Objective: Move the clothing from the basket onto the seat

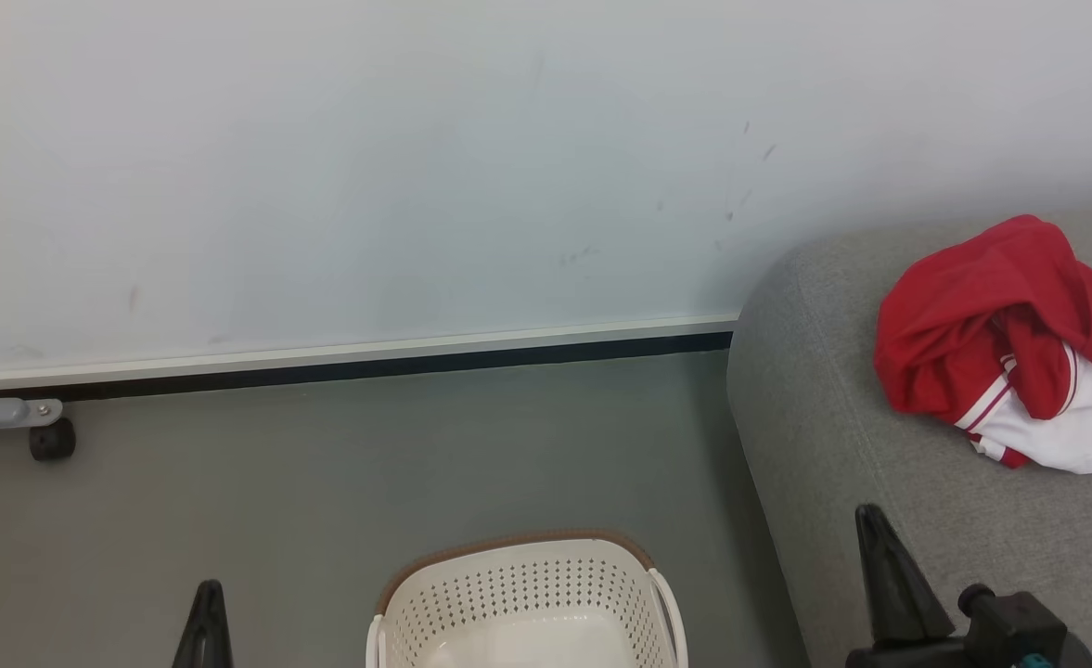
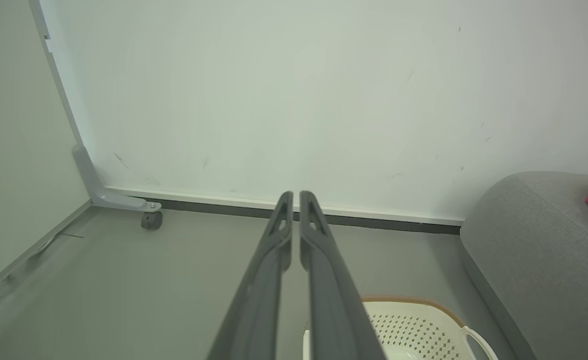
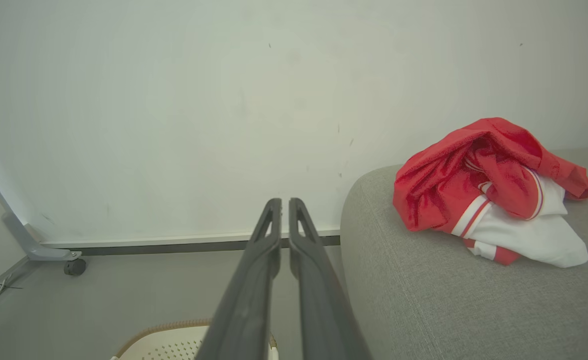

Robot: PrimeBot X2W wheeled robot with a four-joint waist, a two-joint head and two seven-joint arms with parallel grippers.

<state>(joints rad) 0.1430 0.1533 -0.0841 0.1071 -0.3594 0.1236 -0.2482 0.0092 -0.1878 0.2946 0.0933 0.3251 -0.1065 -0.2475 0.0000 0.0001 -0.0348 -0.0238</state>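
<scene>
Lead: Pale wall [image 1: 416, 186] across the back, grey floor [image 1: 323, 482] below it, and both arms low in the head view. Left gripper [image 2: 296, 196]: the two dark fingers lie almost tip to tip, a thin slit between them, nothing caught in it. Right gripper [image 3: 285, 201], same story — pinched together and empty.

Colour: So neither carries anything. What sits nearest them?

Lead: The basket [image 1: 518, 543], on the floor between the two. That's three o'clock from the left gripper, nine o'clock from the right. The part of its bowl in view is bare white plastic, no red in it.

Colour: And the clothing?

Lead: The clothing [image 1: 991, 315] is up on the seat [image 1: 824, 417], a crumpled red heap with the white panel spilling out at its five o'clock side. From the right gripper it lies at about one o'clock, near. From the left it's more like two o'clock and well apart, with the basket in between.

Colour: Right arm's call, then, if the heap needs another touch.

Lead: I'd say so. No clean long axis to it — just a bundle. My read is that the transfer looks done, though the near end of the basket is cut off by the frame, so I can't vouch for all of it.
</scene>
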